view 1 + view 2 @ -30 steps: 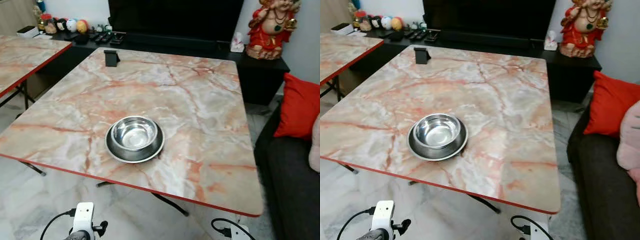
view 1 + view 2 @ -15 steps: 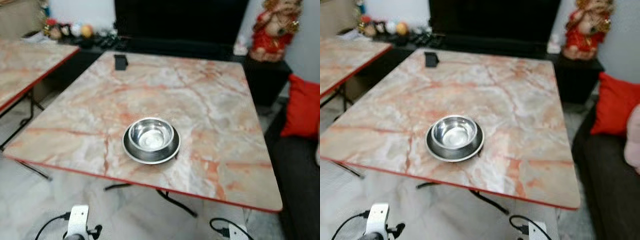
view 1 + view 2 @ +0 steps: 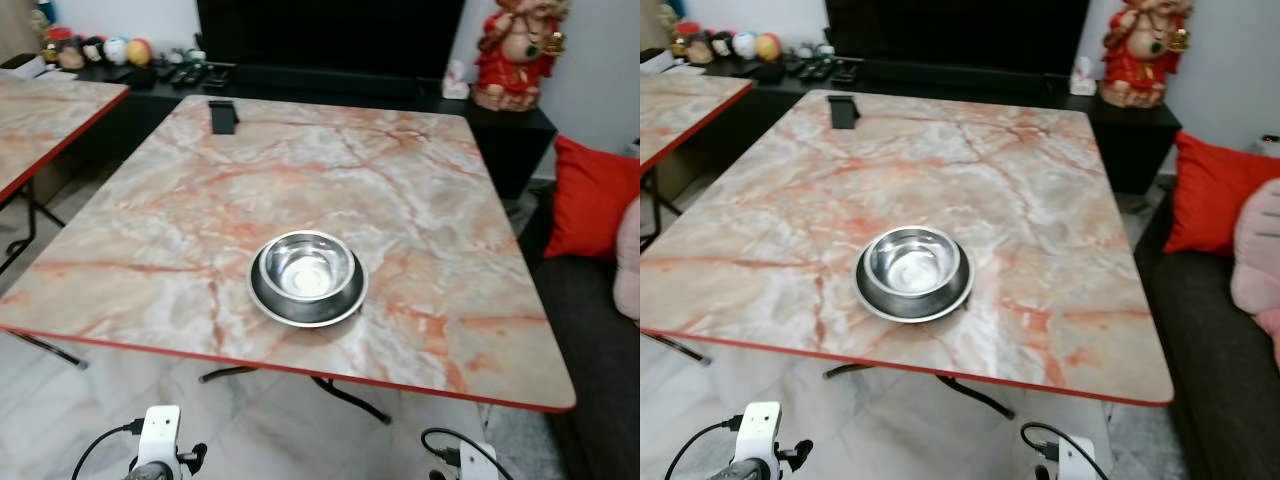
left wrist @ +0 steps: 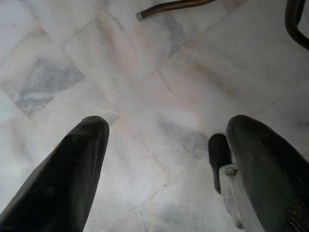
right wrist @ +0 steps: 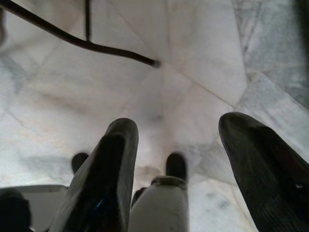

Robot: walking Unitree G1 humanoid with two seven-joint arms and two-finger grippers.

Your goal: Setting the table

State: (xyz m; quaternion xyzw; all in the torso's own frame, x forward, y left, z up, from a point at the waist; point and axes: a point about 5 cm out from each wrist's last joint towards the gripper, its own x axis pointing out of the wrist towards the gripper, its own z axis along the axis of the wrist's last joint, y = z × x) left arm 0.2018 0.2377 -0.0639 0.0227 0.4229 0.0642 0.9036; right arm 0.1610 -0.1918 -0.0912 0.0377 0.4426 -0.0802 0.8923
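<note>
Living room with a pale marble tile floor (image 3: 60, 420) and a folding table (image 3: 400, 200) topped in pink-veined marble pattern with a red rim. Steel bowl (image 3: 306, 270) nested upright in a shallow steel plate (image 3: 275, 300), set near the table's front edge, roughly midway between its front corners and well apart from either side edge; empty, judged a finished place setting laid where a diner at the front edge would reach it. Small black object (image 3: 222, 115) standing at the far left corner of the table, too small to identify. Beyond the far edge, a dark low cabinet (image 3: 500, 130) carrying a large black screen (image 3: 330, 35), a red and gold statue (image 3: 512, 52) towards the right end, and small round ornaments (image 3: 110, 50) towards the left end. Corner of a second matching table (image 3: 50, 120) to the left. Dark sofa (image 3: 590, 330) to the right with a red cushion (image 3: 590, 200) and part of a pink cushion (image 3: 630, 260). Left gripper (image 4: 164, 164) hanging low over the tile floor, jaws spread wide, nothing between the fingers (image 4: 72, 169). Right gripper (image 5: 178, 159) likewise low over the floor, jaws spread and empty, a black table leg (image 5: 96, 46) crossing the tiles beyond it. Both arms moving, kept down clear of the table's front edge.
</note>
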